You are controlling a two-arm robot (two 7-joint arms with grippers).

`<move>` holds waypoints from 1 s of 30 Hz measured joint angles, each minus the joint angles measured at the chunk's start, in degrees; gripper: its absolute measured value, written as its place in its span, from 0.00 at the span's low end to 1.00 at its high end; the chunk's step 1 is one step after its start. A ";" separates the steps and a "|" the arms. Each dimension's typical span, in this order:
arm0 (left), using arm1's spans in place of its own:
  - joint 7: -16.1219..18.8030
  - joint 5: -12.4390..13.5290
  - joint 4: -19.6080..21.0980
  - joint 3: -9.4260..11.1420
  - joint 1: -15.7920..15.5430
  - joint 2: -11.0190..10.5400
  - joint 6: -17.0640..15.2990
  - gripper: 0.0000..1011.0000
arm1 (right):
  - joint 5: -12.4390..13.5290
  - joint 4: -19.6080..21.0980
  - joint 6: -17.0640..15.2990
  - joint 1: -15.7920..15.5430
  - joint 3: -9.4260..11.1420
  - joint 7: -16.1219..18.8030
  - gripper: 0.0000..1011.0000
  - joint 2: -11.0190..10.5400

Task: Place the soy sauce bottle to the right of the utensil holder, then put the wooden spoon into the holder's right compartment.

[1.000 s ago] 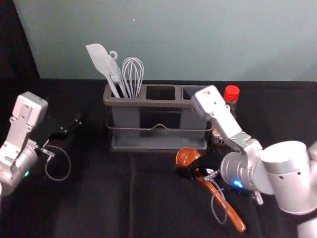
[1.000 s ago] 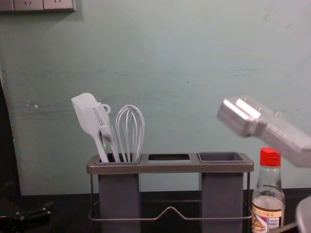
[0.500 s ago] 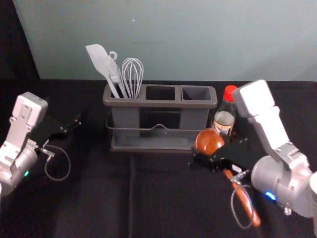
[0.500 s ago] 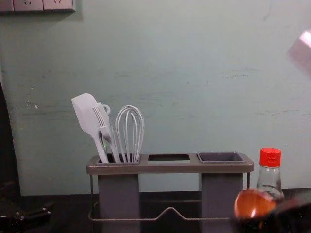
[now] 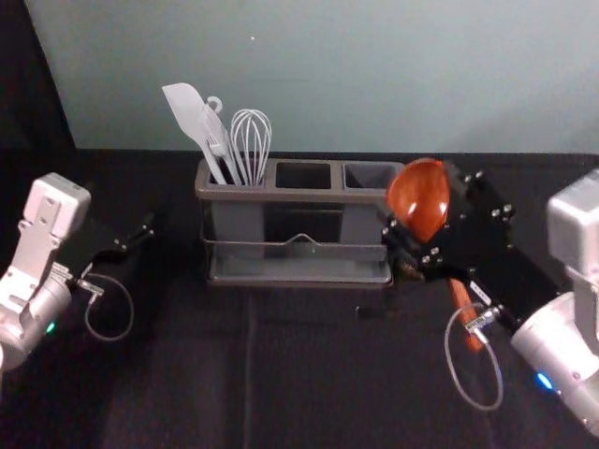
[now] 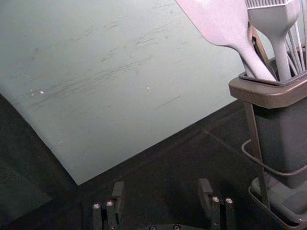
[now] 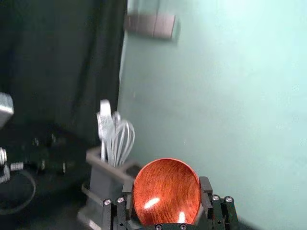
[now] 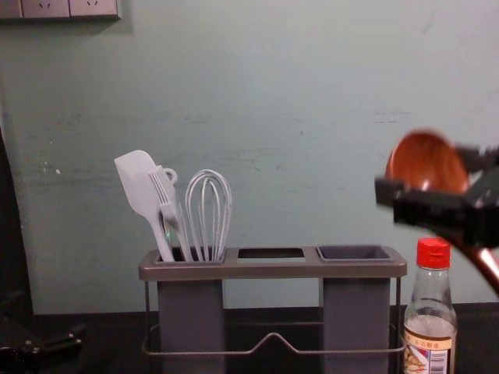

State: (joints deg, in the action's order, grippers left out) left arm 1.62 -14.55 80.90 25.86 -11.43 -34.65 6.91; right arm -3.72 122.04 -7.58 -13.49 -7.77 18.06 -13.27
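Raised since half a second ago, the wooden spoon (image 8: pixel 422 161) has been carried from the lower right of the chest view to a height above the utensil holder (image 8: pixel 273 269). Its bowl is pinched between the fingers of the right gripper (image 7: pixel 165 186), at the right of the head view, and its handle (image 5: pixel 462 307) is slanted down toward the lower right. At the lower right of the chest view, the soy sauce bottle (image 8: pixel 429 312) is seen standing just beside the holder's right end, so the first step can be judged done. The right compartment (image 8: pixel 356 253) has yet to be filled; a shift leftward and a more upright handle seem needed, with care that the bottle is not knocked. At the left, the left gripper (image 6: pixel 161 187) is parked, fingers spread wide.
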 joint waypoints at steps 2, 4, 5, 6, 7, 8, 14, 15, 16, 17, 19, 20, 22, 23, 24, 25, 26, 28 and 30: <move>0.00 0.00 0.00 0.00 0.00 0.00 0.00 0.99 | 0.70 -0.43 6.09 -0.98 0.30 -0.58 0.83 -0.33; 0.00 0.00 0.00 0.00 0.00 0.00 0.00 0.99 | 1.23 -0.82 9.58 -1.47 0.53 -0.86 0.83 -0.54; 0.00 0.00 0.00 0.00 0.00 0.00 0.00 0.99 | 1.69 -1.19 11.83 -1.70 0.67 -0.95 0.83 -0.74; 0.00 0.00 0.00 0.00 0.00 0.00 0.00 0.99 | 1.94 -1.35 12.71 -1.76 0.70 -1.05 0.83 -0.84; 0.00 0.00 0.00 0.00 0.00 0.00 0.00 0.99 | 2.24 -1.52 12.89 -1.74 0.74 -1.20 0.83 -0.94; 0.00 0.00 0.00 0.00 0.00 0.00 0.00 0.99 | 2.49 -1.59 12.82 -1.69 0.74 -1.21 0.83 -0.98; 0.00 0.00 0.00 0.00 0.00 0.00 0.00 0.99 | 2.92 -1.72 12.24 -1.53 0.72 -1.25 0.83 -1.06; 0.00 0.00 0.00 0.00 0.00 0.00 0.00 0.99 | 2.91 -1.72 12.24 -1.53 0.71 -1.25 0.83 -1.06; 0.00 0.00 0.00 0.00 0.00 0.00 0.00 0.99 | 2.88 -1.72 12.24 -1.53 0.70 -1.25 0.83 -1.05; 0.00 0.00 0.00 0.00 0.00 0.00 0.00 0.99 | 2.88 -1.72 12.24 -1.53 0.70 -1.25 0.83 -1.05; 0.00 0.00 0.00 0.00 0.00 0.00 0.00 0.99 | 2.83 -1.72 12.23 -1.53 0.69 -1.25 0.83 -1.04; 0.00 0.00 0.00 0.00 0.00 0.00 0.00 0.99 | 2.81 -1.72 12.23 -1.53 0.68 -1.25 0.83 -1.04; 0.00 0.00 0.00 0.00 0.00 0.00 0.00 0.99 | 2.78 -1.72 12.22 -1.53 0.67 -1.25 0.83 -1.03; 0.00 0.00 0.00 0.00 0.00 0.00 0.00 0.99 | 2.77 -1.72 12.22 -1.53 0.67 -1.25 0.83 -1.03; 0.00 0.00 0.00 0.00 0.00 0.00 0.00 0.99 | 2.74 -1.71 12.22 -1.53 0.66 -1.25 0.83 -1.02; 0.00 0.00 0.00 0.00 0.00 0.00 0.00 0.99 | 2.72 -1.71 12.22 -1.53 0.66 -1.25 0.83 -1.02; 0.00 0.00 0.00 0.00 0.00 0.00 0.00 0.99 | 2.69 -1.71 12.22 -1.53 0.66 -1.24 0.83 -1.01; 0.00 0.00 0.00 0.00 0.00 0.00 0.00 0.99 | 2.66 -1.70 12.22 -1.53 0.66 -1.24 0.83 -1.01; 0.00 0.00 0.00 0.00 0.00 0.00 0.00 0.99 | 2.63 -1.69 12.22 -1.53 0.66 -1.23 0.83 -1.00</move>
State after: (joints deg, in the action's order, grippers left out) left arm 1.62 -14.55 80.90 25.86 -11.43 -34.65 6.90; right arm -1.09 120.35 4.64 -15.02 -7.11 16.83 -14.27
